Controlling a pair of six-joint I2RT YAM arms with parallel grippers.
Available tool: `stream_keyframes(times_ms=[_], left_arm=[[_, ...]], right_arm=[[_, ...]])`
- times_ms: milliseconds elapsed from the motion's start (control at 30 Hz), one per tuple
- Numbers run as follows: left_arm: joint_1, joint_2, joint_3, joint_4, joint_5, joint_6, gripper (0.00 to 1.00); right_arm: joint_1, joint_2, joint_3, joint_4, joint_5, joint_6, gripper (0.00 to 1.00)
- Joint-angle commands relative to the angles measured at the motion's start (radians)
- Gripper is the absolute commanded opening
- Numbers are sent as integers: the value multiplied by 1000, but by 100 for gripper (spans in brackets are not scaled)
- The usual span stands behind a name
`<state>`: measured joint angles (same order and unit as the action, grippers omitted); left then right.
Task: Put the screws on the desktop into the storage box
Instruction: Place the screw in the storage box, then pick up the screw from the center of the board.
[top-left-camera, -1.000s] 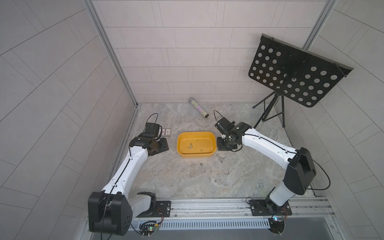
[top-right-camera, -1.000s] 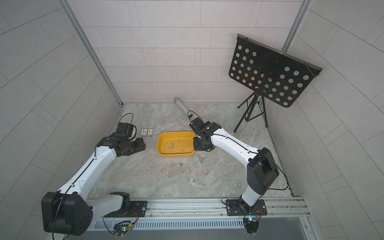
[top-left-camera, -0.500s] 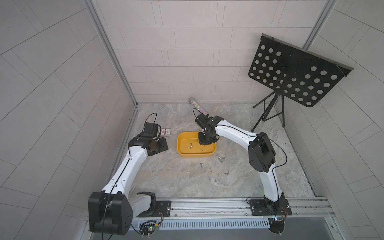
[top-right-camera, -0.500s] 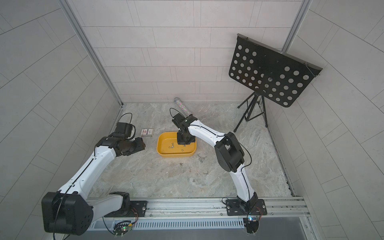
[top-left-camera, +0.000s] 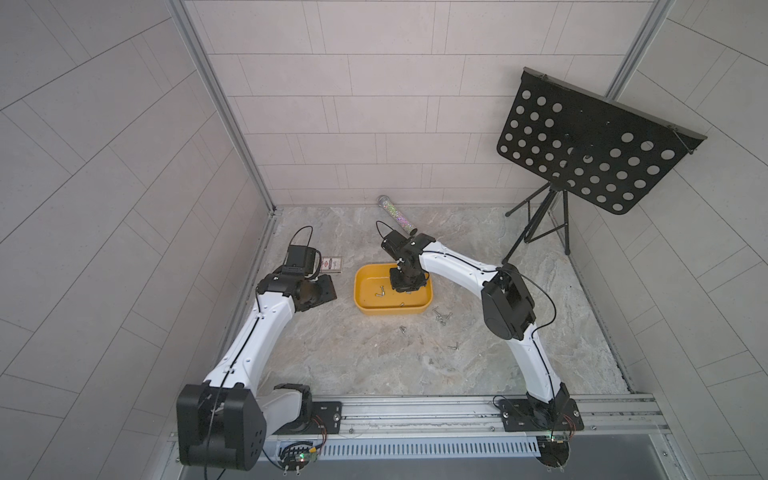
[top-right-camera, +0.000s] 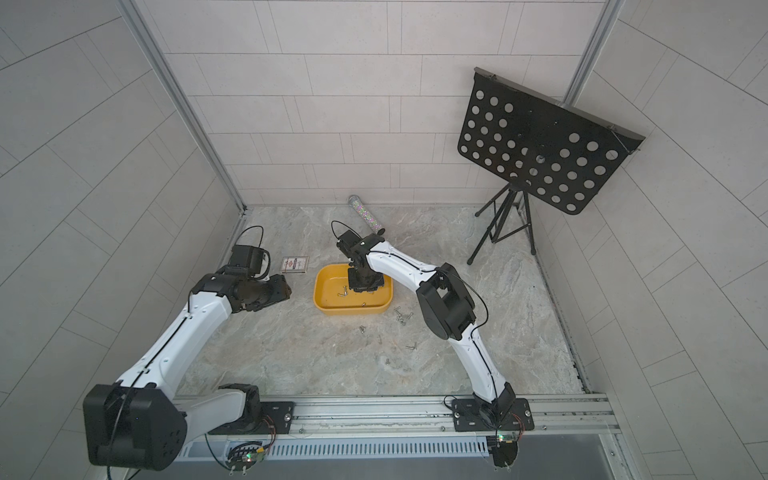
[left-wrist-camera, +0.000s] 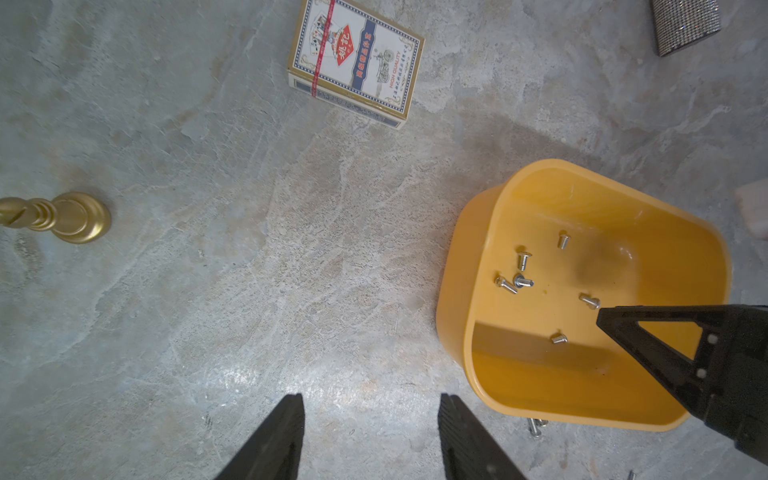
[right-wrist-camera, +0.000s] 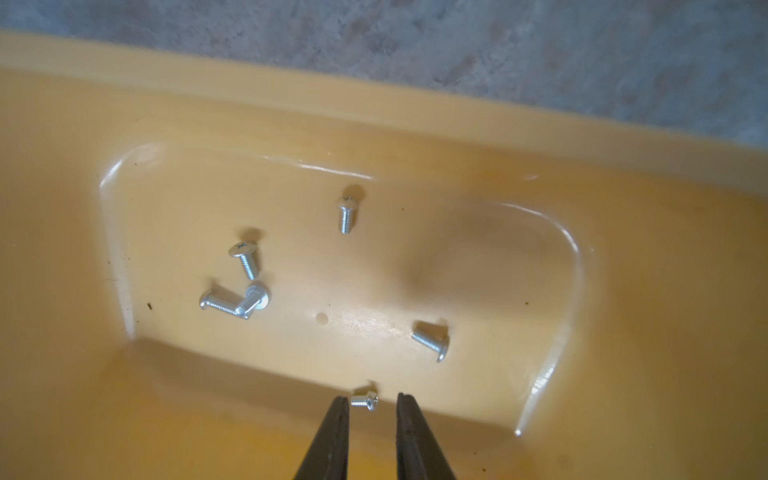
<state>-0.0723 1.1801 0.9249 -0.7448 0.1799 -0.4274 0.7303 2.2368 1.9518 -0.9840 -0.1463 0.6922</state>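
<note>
Yellow storage box (top-left-camera: 390, 311) holds several screws (right-wrist-camera: 248, 264) — the right pincer (right-wrist-camera: 371, 398) stands parted above them. Left pincer (left-wrist-camera: 371, 399) gapes empty alongside.

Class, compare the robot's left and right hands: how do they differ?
The left hand hangs over bare desktop, the right hand over the storage box. Left jaws gape wide and empty; right jaws stand narrowly apart, nothing between them. Both are black and tapered.
</note>
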Motion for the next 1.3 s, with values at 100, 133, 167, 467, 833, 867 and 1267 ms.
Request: stream_keyframes(times_ms=[100, 133, 167, 467, 833, 867, 1267], left_arm=[[5, -10, -15, 4, 9, 18, 59], [6, -11, -17, 5, 13, 22, 59], [5, -9, -18, 9, 18, 22, 59], [-81, -72, -55, 10, 27, -12, 58], [-394, -161, -88, -90, -92, -183, 59], [-432, -154, -87, -97, -110, -199, 59], [-754, 102, -9, -114, -292, -329, 59]], right_arm=[[14, -232, -79, -23, 90, -19, 27], [14, -273, -107, -20, 103, -19, 27], [14, -317, -140, -19, 119, -18, 27], [-30, -676, -474, -4, 198, -3, 28], [-179, -866, -752, 21, 155, -36, 28], [-187, -873, -767, 22, 152, -39, 28], [-267, -920, -853, 36, 118, -73, 28]])
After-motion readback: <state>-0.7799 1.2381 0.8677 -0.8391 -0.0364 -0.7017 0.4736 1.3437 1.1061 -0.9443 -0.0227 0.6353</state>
